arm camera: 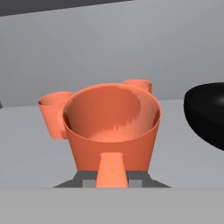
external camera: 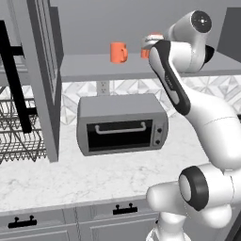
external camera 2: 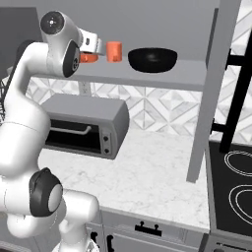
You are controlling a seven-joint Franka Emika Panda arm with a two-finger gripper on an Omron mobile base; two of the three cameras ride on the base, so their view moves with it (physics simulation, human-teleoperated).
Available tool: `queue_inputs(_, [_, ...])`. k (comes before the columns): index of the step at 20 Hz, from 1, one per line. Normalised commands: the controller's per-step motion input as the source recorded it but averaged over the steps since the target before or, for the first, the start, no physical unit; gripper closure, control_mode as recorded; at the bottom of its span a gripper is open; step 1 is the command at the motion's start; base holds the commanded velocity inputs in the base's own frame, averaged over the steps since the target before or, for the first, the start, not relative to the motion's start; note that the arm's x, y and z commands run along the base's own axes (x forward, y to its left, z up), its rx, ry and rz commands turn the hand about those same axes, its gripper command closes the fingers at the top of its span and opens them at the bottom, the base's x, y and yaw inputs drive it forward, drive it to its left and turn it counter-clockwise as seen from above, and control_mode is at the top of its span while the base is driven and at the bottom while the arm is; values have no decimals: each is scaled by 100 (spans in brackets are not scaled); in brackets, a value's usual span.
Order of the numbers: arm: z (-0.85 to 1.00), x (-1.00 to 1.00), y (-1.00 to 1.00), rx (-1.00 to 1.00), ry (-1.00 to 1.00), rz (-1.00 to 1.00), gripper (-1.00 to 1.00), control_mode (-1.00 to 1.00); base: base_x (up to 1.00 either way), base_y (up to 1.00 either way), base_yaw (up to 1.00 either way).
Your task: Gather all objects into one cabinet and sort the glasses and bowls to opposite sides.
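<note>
Left base view: the arm is reaching up from the lower right, elbow bent, forearm rising to the open grey cabinet [external camera: 42, 70], wrist folding over at shelf [external camera: 108, 68] height. One orange mug [external camera: 118, 52] is standing alone on the shelf, left of the wrist; a second orange mug [external camera: 149, 44] is showing partly behind the wrist housing. The toaster oven [external camera: 122, 123] is sitting on the table [external camera: 70, 174] below. Right base view: the hand [external camera 2: 93, 49] is pointing right along the shelf, carrying a held mug [external camera 2: 88, 57] that is upright at its tip; another mug [external camera 2: 114, 51] is standing just beside it, and the black bowl [external camera 2: 152, 59] is resting further right on the same shelf, apart from the mugs. Hand view: the hand is closing narrow on the held mug, fingers [arm camera: 89, 177] clamping at its handle, mouth facing up; two more mugs are standing behind it, the bowl at far right. Judgement: the step in hand is placing this last mug on the mug side. Next move calls for lowering it onto bare shelf, well away from the bowl, then releasing.
</note>
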Motion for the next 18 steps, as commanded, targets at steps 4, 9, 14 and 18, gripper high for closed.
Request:
queue_inputs(4, [0,0,0,0,0,0,100,100,0,0,0])
queue_inputs(9, [0,0,0,0,0,0,100,100,0,0,0])
queue_inputs(14, [-27,0,8,-1,3,0,100,-100,0,2,0])
queue_inputs(18, [-39,0,7,-1,3,0,100,-100,0,0,0])
